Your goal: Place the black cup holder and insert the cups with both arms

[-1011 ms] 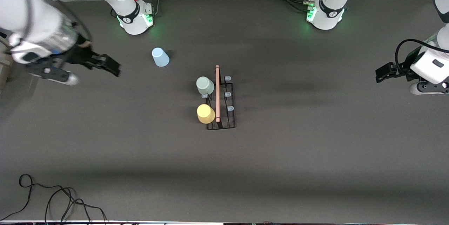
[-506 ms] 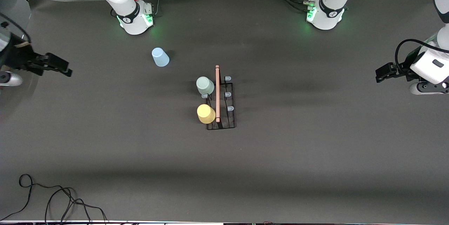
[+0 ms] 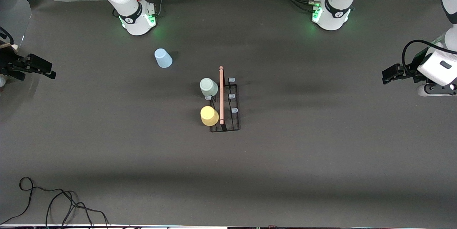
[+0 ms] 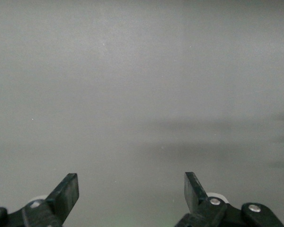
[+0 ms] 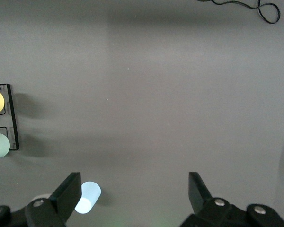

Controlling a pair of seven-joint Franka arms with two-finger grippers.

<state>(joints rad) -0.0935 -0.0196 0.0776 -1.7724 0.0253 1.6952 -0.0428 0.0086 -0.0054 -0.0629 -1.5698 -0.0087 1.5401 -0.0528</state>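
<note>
The black cup holder stands mid-table, its wooden rod on top. A pale green cup and a yellow cup sit on its pegs on the side toward the right arm's end. A light blue cup rests alone on the table near the right arm's base. My right gripper hangs open and empty at its end of the table. Its wrist view shows the gripper, the blue cup and the holder's edge. My left gripper waits open over bare table at its own end.
The arm bases stand along the table edge farthest from the front camera. A loose black cable lies at the near corner toward the right arm's end, also showing as the cable in the right wrist view.
My right arm has swung outward, away from the blue cup toward its end of the table. The left arm, holder and cups have not moved.
</note>
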